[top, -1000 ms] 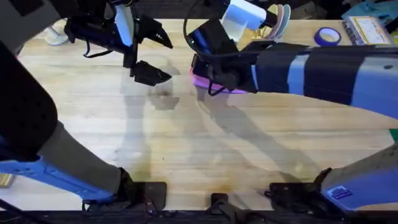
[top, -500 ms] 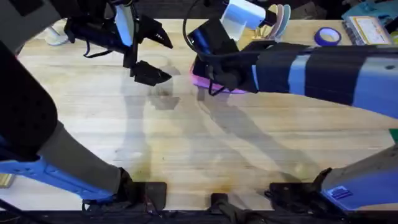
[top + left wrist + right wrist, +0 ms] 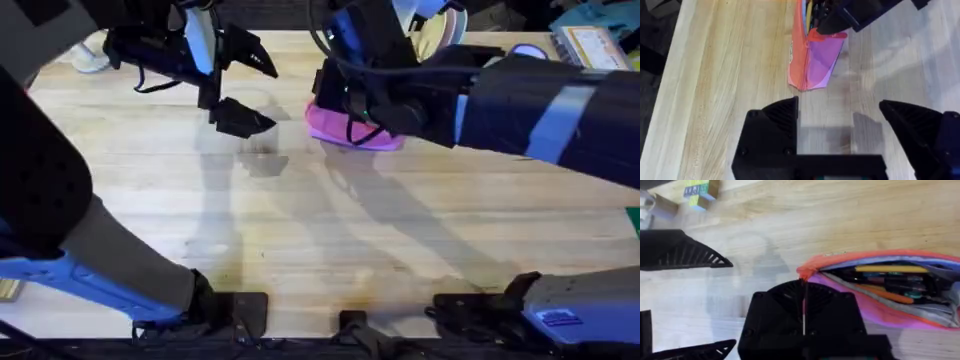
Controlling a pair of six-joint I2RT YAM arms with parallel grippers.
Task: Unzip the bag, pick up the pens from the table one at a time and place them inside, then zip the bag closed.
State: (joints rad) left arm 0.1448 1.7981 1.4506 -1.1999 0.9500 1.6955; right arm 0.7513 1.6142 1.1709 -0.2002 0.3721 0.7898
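Left hand [image 3: 243,90]: at the counter's far left-centre, black fingers spread wide, nothing between them. In the left wrist view [image 3: 862,135] the two fingers stand well apart above bare wood, pointing toward the bag.
Counter [image 3: 300,220]: pale wooden planks, bare across the near half; arm shadows fall over the middle.
Bag [image 3: 350,128]: bright pink pouch standing upright at the far centre, just right of the left hand and apart from it. Its near end shows in the left wrist view [image 3: 812,65], seam edge turned up.
Bag opening: zipper parted in the right wrist view [image 3: 880,280]; pale lining visible inside.
Pens [image 3: 890,282]: several inside the open bag, lying lengthwise; yellow, orange and dark barrels among them.
Right hand [image 3: 345,100]: directly over the bag's left end, fingers pressed together with the pink zipper end at their tips [image 3: 803,305].
Tape roll [image 3: 527,52]: blue, far right of the counter, partly behind the right arm.
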